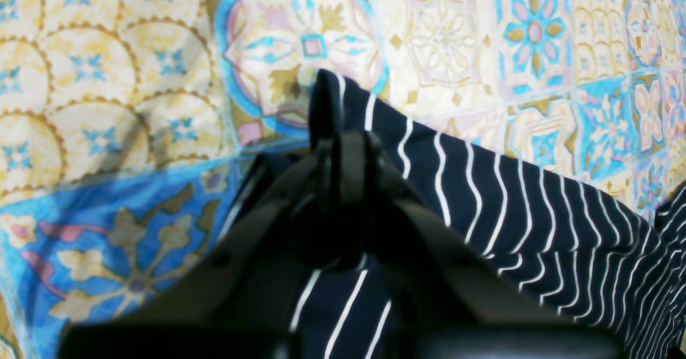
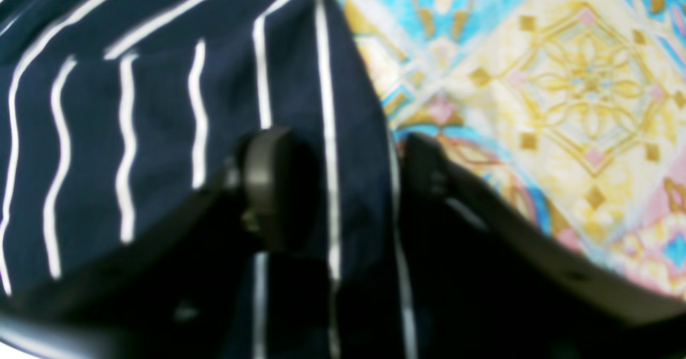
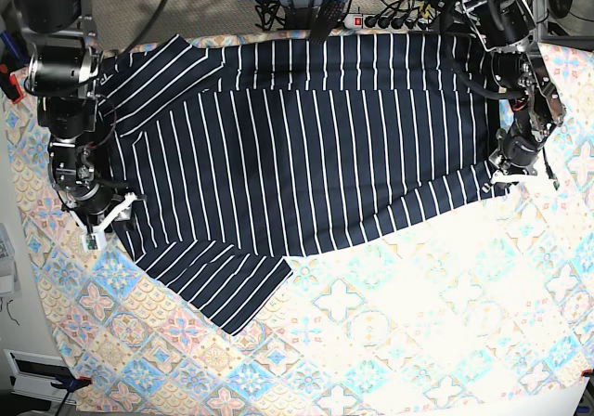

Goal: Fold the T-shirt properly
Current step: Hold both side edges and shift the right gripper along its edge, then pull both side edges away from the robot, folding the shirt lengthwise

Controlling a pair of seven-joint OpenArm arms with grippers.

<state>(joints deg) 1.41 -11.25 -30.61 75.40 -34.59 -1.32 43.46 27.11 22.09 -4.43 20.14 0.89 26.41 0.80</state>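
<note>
T-shirt (image 3: 297, 147), navy pinstriped, spread on tile-patterned cloth (image 3: 418, 332). Left hand (image 1: 343, 134) clamped on T-shirt's hem corner; right hand (image 2: 353, 182) fingers apart, straddling T-shirt's edge.

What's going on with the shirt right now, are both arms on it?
Both arms are at the striped T-shirt, which lies spread across the tile-patterned cloth. The left claw is shut on a pinch of the shirt's edge and lifts it off the cloth. The right claw stands open with the shirt's opposite edge between its fingers, not clamped. No finished fold shows yet; one sleeve lies out flat near the front.
</note>
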